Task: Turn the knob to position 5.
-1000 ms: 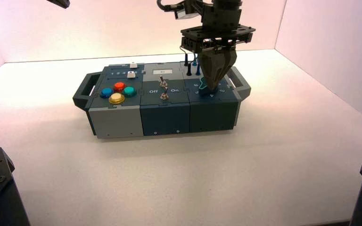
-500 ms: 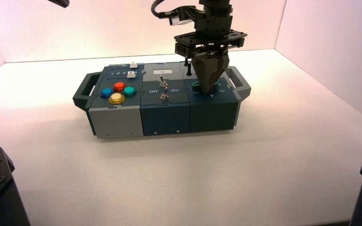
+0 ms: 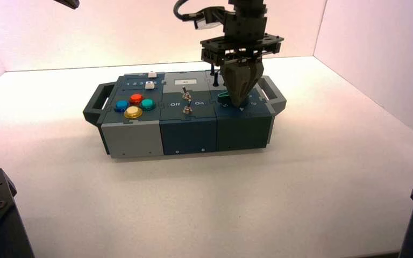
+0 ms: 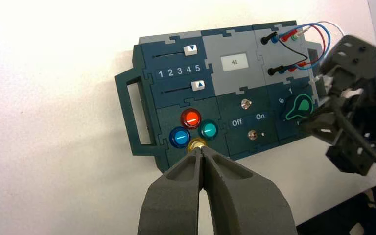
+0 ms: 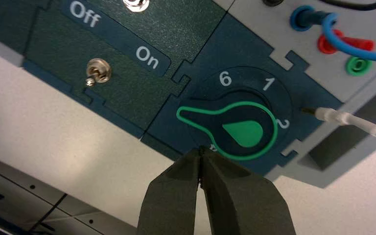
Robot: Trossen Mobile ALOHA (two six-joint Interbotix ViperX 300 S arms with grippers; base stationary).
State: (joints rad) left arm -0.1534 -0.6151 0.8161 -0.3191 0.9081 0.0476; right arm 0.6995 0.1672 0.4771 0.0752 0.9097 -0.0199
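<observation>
My right gripper (image 5: 201,159) hangs just above the box's right end with its fingers pressed together, gripping nothing, its tips beside the knob (image 5: 235,130) near the rim. The knob sits on the dial at that end, its pointer aimed past the 6 toward the toggle switch (image 5: 98,71). The 5 isn't visible (the pointer covers that part of the dial). I'd nudge the pointer gently and check before backing off. The left gripper (image 4: 203,161), also pinched shut, waits well off over the buttons.

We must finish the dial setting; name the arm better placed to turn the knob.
Right. Its end effector hangs shut directly over the knob on the box's right end, whereas the left end effector is raised away, viewing the box from afar.
</observation>
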